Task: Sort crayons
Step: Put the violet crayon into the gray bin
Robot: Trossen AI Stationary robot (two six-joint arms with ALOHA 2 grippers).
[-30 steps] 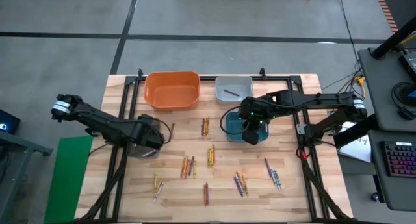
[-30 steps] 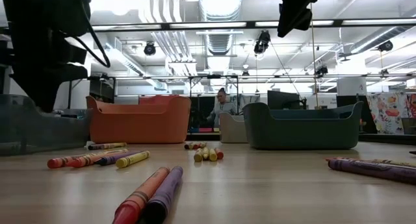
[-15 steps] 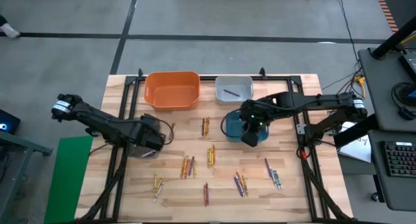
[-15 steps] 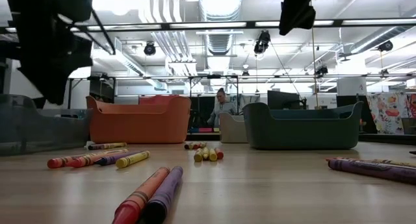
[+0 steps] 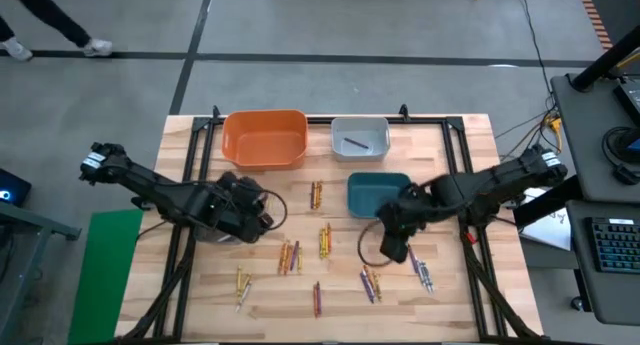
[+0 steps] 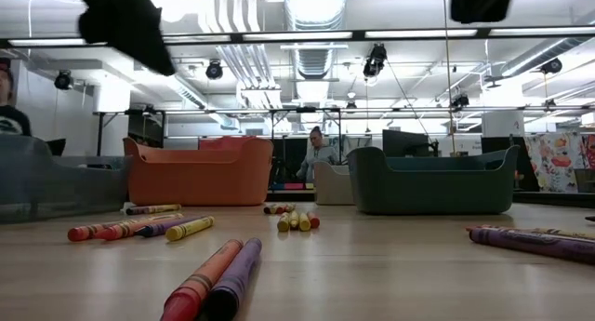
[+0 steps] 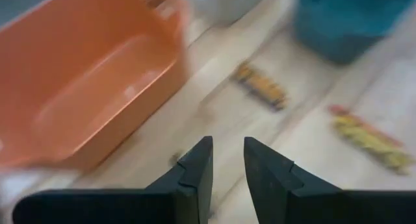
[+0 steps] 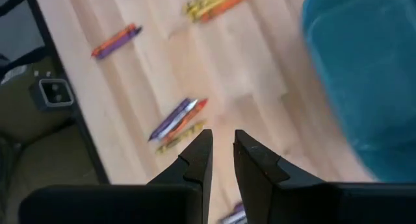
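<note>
Several crayons lie flat on the wooden table in small groups: one point(image 5: 316, 194) near the bins, others point(image 5: 325, 239), point(image 5: 289, 256), point(image 5: 370, 282), point(image 5: 420, 270). My left gripper point(image 5: 262, 213) hangs above the table's left half, near the orange bin point(image 5: 265, 138). Its fingers point(image 7: 227, 146) stand a little apart with nothing between them. My right gripper point(image 5: 392, 250) hangs just nearer than the teal bin point(image 5: 378, 193), over bare wood beside a purple, red and yellow group point(image 8: 179, 120). Its fingers point(image 8: 222, 138) are narrowly apart and empty.
A small grey bin point(image 5: 360, 137) with one stick in it stands at the far edge beside the orange bin. A dark translucent bin point(image 6: 37, 177) shows at the left in the low view. A person point(image 5: 50, 25) walks on the floor beyond the table.
My left gripper has risen and swung toward the table's middle, away from the dark bin at the left, turning as it went. My right gripper has moved from above the teal bin toward the near edge. No crayon has moved.
</note>
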